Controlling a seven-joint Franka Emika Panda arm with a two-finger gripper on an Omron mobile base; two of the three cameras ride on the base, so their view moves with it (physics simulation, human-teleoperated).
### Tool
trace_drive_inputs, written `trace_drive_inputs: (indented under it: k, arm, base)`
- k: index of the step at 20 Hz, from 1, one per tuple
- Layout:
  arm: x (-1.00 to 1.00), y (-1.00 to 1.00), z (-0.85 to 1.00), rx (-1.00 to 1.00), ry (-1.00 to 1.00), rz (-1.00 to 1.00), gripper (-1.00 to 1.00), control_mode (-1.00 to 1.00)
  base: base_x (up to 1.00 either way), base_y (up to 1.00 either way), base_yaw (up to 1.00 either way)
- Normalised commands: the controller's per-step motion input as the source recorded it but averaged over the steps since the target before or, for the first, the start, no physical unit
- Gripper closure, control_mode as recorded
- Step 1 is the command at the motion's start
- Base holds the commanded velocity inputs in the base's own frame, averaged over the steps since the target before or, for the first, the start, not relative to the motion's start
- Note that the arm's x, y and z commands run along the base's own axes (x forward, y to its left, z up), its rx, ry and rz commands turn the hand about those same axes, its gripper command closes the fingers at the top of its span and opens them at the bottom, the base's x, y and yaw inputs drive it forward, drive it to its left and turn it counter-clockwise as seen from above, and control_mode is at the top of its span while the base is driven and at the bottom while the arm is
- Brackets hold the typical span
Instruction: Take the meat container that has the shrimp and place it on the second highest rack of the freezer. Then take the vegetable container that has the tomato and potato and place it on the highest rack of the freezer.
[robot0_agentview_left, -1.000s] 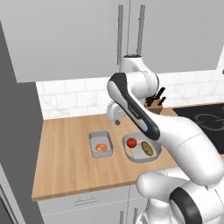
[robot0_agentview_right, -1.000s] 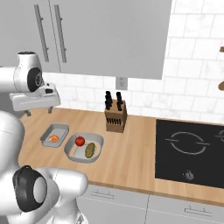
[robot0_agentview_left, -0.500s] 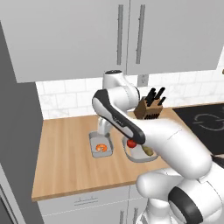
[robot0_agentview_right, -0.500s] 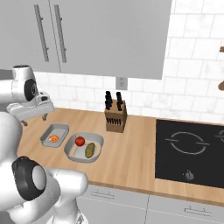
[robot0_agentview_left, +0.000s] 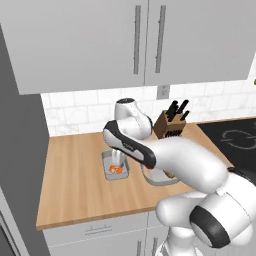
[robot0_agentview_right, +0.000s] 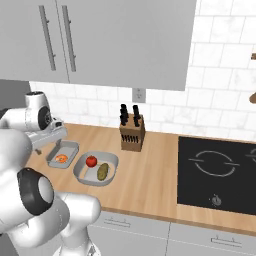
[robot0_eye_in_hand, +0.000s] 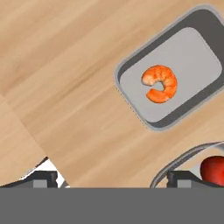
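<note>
The meat container (robot0_eye_in_hand: 183, 57), a small rectangular grey tray, lies on the wooden counter with the curled orange shrimp (robot0_eye_in_hand: 160, 83) in it. In the hand view my gripper (robot0_eye_in_hand: 113, 179) hovers open above bare counter beside this tray, with nothing between its fingertips (robot0_eye_in_hand: 43, 178). In the right base view the gripper (robot0_agentview_right: 49, 146) hangs just left of the meat container (robot0_agentview_right: 70, 148) and shrimp (robot0_agentview_right: 61, 159). The wider vegetable container (robot0_agentview_right: 111, 159) holds the tomato (robot0_agentview_right: 91, 161) and potato (robot0_agentview_right: 103, 171). My arm hides most of it in the left base view, where the shrimp (robot0_agentview_left: 116, 170) shows. The freezer's racks are out of view.
A knife block (robot0_agentview_right: 132, 132) stands behind the trays by the tiled wall. A black cooktop (robot0_agentview_right: 220, 170) fills the counter's right end. A tall dark grey panel (robot0_agentview_left: 20, 150) closes the counter's left end. Wall cabinets (robot0_agentview_left: 140, 40) hang overhead.
The arm has swung down and to the left, bringing the hand low over the counter by the meat container. The jaws stayed open. Both trays lie where they were.
</note>
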Motion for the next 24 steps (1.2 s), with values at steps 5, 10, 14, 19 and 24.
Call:
trace_drive_inputs:
  k: [5, 10, 14, 19, 24]
  arm:
    - [0.26, 0.15, -0.55, 0.0, 0.0, 0.06, -1.0, -1.0]
    - [0.21, 0.08, -0.49, 0.0, 0.0, 0.04, -1.0, -1.0]
    - [0.29, 0.0, -0.29, 0.0, 0.0, 0.03, -1.0, -1.0]
    - [0.13, 0.0, -0.3, 0.0, 0.0, 0.02, -1.0, -1.0]
    - [0.0, 0.0, -0.27, 0.0, 0.0, 0.0, -1.0, -1.0]
  base:
    - [0.0, 0.0, 0.0]
    - [0.0, 0.0, 0.0]
    - [0.0, 0.0, 0.0]
    - [0.0, 0.0, 0.0]
    - [0.0, 0.0, 0.0]
